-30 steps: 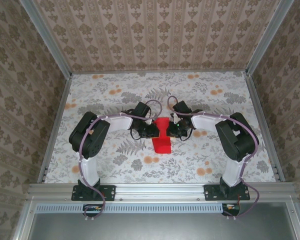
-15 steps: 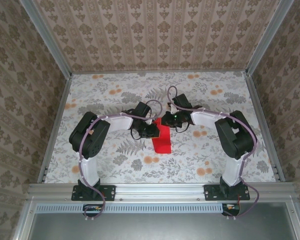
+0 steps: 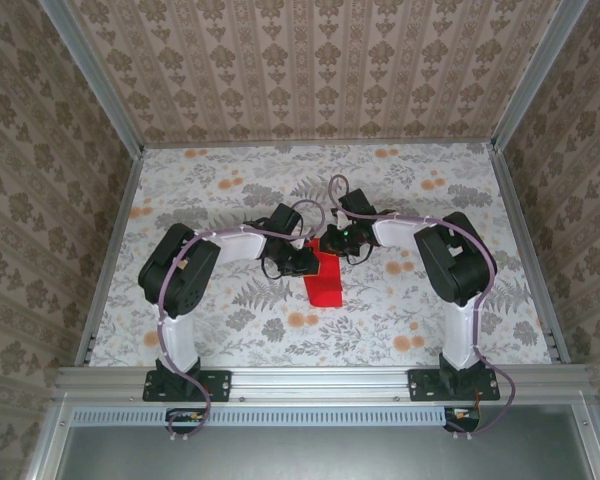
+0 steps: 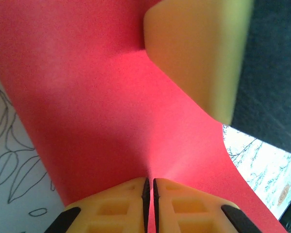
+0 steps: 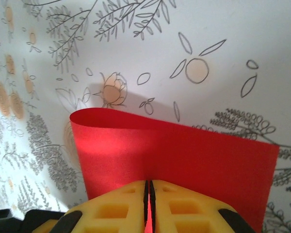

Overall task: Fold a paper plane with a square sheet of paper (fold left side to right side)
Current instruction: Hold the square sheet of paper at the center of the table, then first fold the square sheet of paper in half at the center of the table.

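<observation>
Floral tabletop (image 3: pixel 430 190): square sheet of paper (image 3: pixel 326 284), red, curled, under left gripper (image 3: pixel 307 262) and right gripper (image 3: pixel 338 243), both with shut fingertips on its face. About as wide as a second ago; right gripper shifted toward left gripper, right elbow drawn inward.

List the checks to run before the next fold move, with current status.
1. Left gripper pinching the square sheet of paper: ok, jaws shut on it.
2. Right gripper pinching it: no, shut jaws slide over it.
3. Sheet untorn: ok where visible; one edge is bowed.
4. Edges aligned: cannot tell.
5. Clearance between grippers: cannot tell; a right finger sits close over the sheet in the left wrist view.
</observation>
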Action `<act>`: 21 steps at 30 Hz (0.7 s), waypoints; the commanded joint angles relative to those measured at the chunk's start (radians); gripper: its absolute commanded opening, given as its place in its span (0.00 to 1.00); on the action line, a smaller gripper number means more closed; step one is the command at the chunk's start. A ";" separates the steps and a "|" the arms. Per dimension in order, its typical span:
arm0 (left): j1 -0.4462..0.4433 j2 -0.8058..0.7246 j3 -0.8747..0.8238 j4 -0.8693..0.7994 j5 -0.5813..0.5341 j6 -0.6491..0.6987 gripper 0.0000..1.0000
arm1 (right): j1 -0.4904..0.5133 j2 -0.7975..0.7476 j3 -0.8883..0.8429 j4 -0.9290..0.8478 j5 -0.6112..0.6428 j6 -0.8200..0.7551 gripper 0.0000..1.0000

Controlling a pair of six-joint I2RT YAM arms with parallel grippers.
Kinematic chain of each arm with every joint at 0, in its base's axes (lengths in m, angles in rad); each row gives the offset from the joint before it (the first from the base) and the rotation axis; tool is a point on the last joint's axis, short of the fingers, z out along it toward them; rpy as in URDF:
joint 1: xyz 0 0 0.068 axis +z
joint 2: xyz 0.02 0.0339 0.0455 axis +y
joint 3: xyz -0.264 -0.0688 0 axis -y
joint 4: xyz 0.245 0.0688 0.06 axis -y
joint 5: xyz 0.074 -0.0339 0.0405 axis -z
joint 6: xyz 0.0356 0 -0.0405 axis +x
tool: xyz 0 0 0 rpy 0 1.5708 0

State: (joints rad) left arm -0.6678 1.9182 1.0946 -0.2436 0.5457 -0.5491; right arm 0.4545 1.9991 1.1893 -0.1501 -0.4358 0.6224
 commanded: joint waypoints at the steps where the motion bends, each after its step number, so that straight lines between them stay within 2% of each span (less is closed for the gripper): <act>1: -0.012 0.024 0.004 -0.074 -0.032 0.007 0.15 | 0.004 0.036 0.040 -0.074 0.047 -0.032 0.13; 8: -0.020 -0.004 -0.013 -0.079 -0.022 0.019 0.15 | 0.003 0.066 0.057 -0.154 0.089 -0.032 0.13; 21: -0.057 -0.102 -0.101 -0.080 0.007 0.028 0.15 | -0.008 0.076 0.058 -0.186 0.114 -0.021 0.13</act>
State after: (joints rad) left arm -0.7086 1.8534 1.0222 -0.2596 0.5385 -0.5442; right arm 0.4553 2.0266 1.2507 -0.2398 -0.4072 0.6052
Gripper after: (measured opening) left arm 0.147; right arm 0.127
